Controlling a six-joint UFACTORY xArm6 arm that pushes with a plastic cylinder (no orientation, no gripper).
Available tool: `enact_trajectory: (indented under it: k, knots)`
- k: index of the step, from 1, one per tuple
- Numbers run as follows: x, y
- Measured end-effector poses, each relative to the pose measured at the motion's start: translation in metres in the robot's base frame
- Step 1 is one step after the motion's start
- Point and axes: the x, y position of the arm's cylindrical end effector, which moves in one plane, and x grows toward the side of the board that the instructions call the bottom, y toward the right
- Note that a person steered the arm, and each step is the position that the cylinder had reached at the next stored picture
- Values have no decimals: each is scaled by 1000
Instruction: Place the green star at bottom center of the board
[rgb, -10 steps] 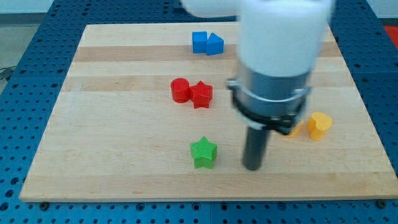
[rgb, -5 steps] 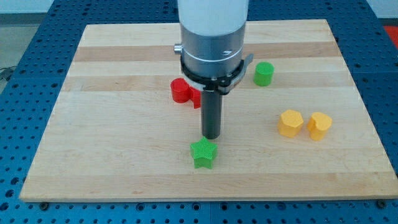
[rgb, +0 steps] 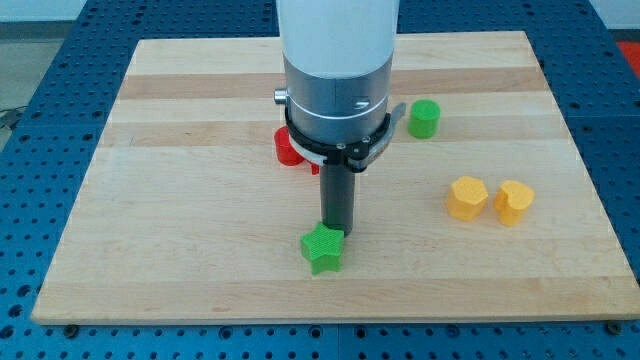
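Observation:
The green star (rgb: 322, 251) lies on the wooden board (rgb: 180, 200) near the view's bottom, a little left of centre. My tip (rgb: 337, 232) is at the star's upper right edge and touches it. The rod rises from there into the wide grey and white arm body, which covers the board's middle and top centre.
A red cylinder (rgb: 286, 148) and part of another red block peek out left of the arm. A green cylinder (rgb: 424, 118) stands to the arm's right. Two yellow blocks (rgb: 467, 197) (rgb: 514, 201) sit at the right. The board's bottom edge is just below the star.
My tip moved from right of the star to its far side, then level against its upper edge. The star has shifted slightly down and left.

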Motion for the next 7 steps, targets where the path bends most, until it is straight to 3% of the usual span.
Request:
enact_trajectory:
  k: [6, 7]
  knots:
    - [19, 0]
    - [6, 23]
